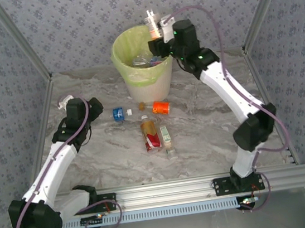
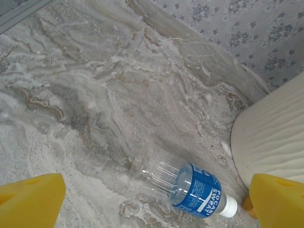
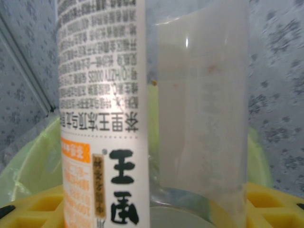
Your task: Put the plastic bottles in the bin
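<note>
I've got the right pincer [image 1: 159, 34] part-closed on a clear plastic bottle with white-and-orange label [image 1: 153, 23], held over the 1 o'clock rim of the round white green-lined bin [image 1: 122, 53], ready, I reckon, for a drop, while the left pincer [image 1: 91, 107] gapes empty near the clear blue-labelled bottle [image 1: 120, 114] at the bin's 7 o'clock.

Soft, even light is falling from above, casting faint shadows on the table [image 1: 211, 129]; the bottle [image 3: 99, 118] at the right wrist lens is looking slightly blurred.
</note>
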You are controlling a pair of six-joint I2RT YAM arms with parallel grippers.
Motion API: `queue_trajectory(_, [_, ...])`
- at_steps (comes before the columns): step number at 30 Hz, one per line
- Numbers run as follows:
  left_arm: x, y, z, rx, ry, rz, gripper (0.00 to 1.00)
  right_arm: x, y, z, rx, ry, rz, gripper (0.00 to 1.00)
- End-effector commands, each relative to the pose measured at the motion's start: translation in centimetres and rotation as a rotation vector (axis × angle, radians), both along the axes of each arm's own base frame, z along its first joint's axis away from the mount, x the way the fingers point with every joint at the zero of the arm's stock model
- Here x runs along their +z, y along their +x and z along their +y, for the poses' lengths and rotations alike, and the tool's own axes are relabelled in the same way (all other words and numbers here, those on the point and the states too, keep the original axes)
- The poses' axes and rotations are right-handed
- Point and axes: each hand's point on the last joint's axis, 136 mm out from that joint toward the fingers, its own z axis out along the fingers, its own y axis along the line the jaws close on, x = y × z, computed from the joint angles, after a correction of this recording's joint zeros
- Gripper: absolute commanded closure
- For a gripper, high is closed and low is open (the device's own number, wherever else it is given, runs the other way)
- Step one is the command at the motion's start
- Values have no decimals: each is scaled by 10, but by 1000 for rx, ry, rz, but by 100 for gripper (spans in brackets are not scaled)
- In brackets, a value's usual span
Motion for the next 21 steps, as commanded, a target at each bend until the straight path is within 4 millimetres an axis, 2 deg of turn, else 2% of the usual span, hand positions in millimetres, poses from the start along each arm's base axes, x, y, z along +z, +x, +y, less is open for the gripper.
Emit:
queue_trajectory(1, [-1,-7,2,18,-31,8,1,-15,7,11,12,-76,60,52])
queue_trajectory(4, [-2,-9,2,26,-43,8,1,-26,15,7,-55,-107,95,40])
queue_trajectory(7, [-6,-8,-1,21,-69,11,1,-24,16,4,-94,-109,82,24])
queue_trajectory(13, [-18,-3,-9,10,-112,45,0,-11,6,0,-128,-102,47,18])
queue_trajectory(21, [-35,10,-35,-59,-212,121,1,1,-26,-7,-117,-54,-6,14])
